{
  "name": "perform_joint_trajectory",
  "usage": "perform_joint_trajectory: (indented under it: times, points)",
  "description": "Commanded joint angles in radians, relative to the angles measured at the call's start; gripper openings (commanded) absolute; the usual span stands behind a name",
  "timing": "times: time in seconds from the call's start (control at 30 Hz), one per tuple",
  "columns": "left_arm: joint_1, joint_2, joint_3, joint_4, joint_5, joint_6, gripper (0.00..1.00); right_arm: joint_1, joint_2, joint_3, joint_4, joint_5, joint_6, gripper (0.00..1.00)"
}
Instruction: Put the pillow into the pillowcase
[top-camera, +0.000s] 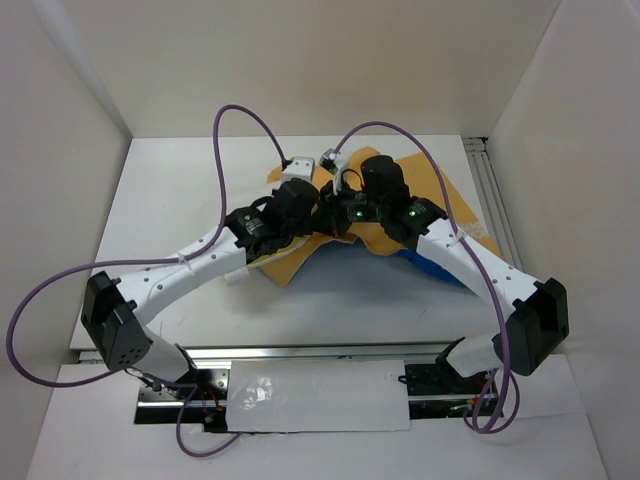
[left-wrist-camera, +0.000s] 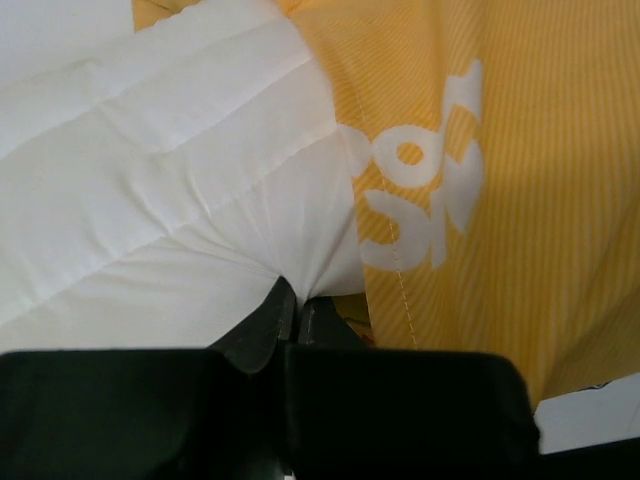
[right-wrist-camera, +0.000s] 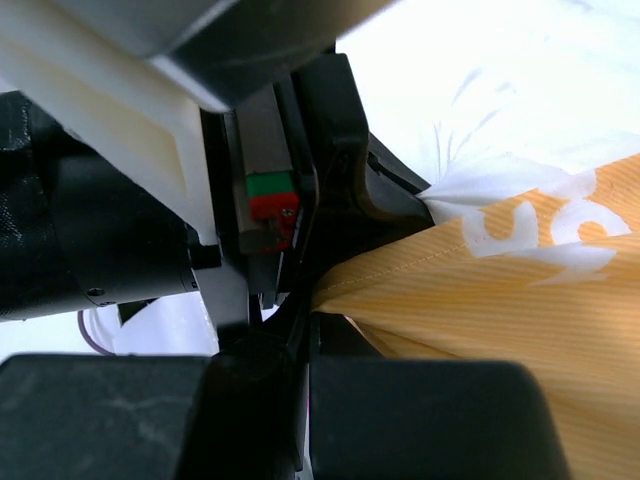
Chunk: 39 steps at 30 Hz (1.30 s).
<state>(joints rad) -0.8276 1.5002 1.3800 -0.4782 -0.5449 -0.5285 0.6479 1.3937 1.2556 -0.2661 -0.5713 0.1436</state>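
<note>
We find both arms reaching in from the near edge and meeting over the middle of the table (top-camera: 170, 200), where the pillowcase (left-wrist-camera: 520, 200) lies spread with its orange-yellow, finely striped inside facing up and a strip of its blue outside (top-camera: 432, 265) showing under the right arm. The left gripper (left-wrist-camera: 297, 305) is closed down to almost nothing, and its black fingers (left-wrist-camera: 262, 328) pinch a fold of the pillow (left-wrist-camera: 150, 200), whose white quilted cover puckers into creases that run towards the tips. The pillow sits to the left of that wrist view, and the pillowcase fabric, with its white lettering, lies against the pillow's right side (we cannot tell from this angle how much of the pillow is already under the fabric). The right gripper (right-wrist-camera: 303, 335) is fully closed as well, and the stitched orange-yellow edge of the pillowcase narrows into its tips, so we read it as gripping the case. From the right wrist we look straight at the left gripper close ahead, with the pinched white corner just above the orange fabric, so the two grips sit side by side. Purple cables (top-camera: 240, 115) loop above both arms.
</note>
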Motion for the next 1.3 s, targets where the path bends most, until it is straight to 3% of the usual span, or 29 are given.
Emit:
perform_joint_trajectory:
  times: [0.0,0.1,0.17,0.27,0.3,0.37,0.5,0.6,0.63,0.67,0.77,0.9,1.03,1.2,1.27]
  points:
    - [-0.021,0.051,0.027,0.222,0.055,-0.11,0.0,0.046,-0.048,0.035,0.202,-0.285,0.071,0.0]
    - [-0.021,0.051,-0.011,0.205,0.068,-0.1,0.0,0.033,-0.048,0.01,0.085,-0.214,0.062,0.0]
    - [-0.021,0.011,-0.042,0.176,0.068,-0.1,0.02,0.006,-0.058,-0.022,0.019,-0.132,0.051,0.21]
    - [-0.021,-0.064,-0.143,0.135,0.094,-0.1,0.32,-0.007,-0.088,-0.091,-0.065,-0.038,0.051,0.41]
    - [-0.021,-0.086,-0.206,0.121,0.103,-0.111,0.49,-0.007,-0.113,-0.108,-0.102,-0.018,0.051,0.49]
    - [-0.021,-0.144,-0.271,0.11,0.161,-0.094,0.52,-0.016,-0.145,-0.131,-0.159,0.042,0.028,0.65]
    - [-0.021,-0.24,-0.355,0.05,0.191,-0.113,0.62,-0.025,-0.199,-0.165,-0.297,0.142,-0.004,0.76]
    - [-0.001,-0.29,-0.364,0.009,0.171,-0.143,0.81,-0.034,-0.219,-0.156,-0.306,0.253,0.007,0.84]
    - [0.011,-0.302,-0.342,-0.008,0.171,-0.143,0.97,-0.034,-0.219,-0.135,-0.306,0.319,0.007,0.86]
    - [0.03,-0.302,-0.325,-0.028,0.171,-0.155,1.0,-0.034,-0.219,-0.124,-0.295,0.365,0.022,0.88]
    - [0.151,-0.255,-0.254,-0.074,0.23,-0.139,1.0,-0.034,-0.17,-0.064,-0.253,0.543,0.045,0.93]
    - [0.388,-0.121,-0.161,-0.062,0.319,-0.117,1.0,-0.034,-0.024,0.069,-0.202,0.652,0.018,0.95]
    - [0.548,0.066,-0.003,-0.114,0.359,-0.085,1.0,-0.034,0.25,0.272,-0.154,0.735,-0.059,0.98]
    - [0.628,0.228,0.117,-0.109,0.415,-0.022,1.0,-0.057,0.571,0.586,-0.166,0.775,-0.125,0.98]
    - [0.628,0.287,0.139,-0.109,0.415,-0.013,1.0,-0.068,0.741,0.79,-0.221,0.748,-0.145,0.99]
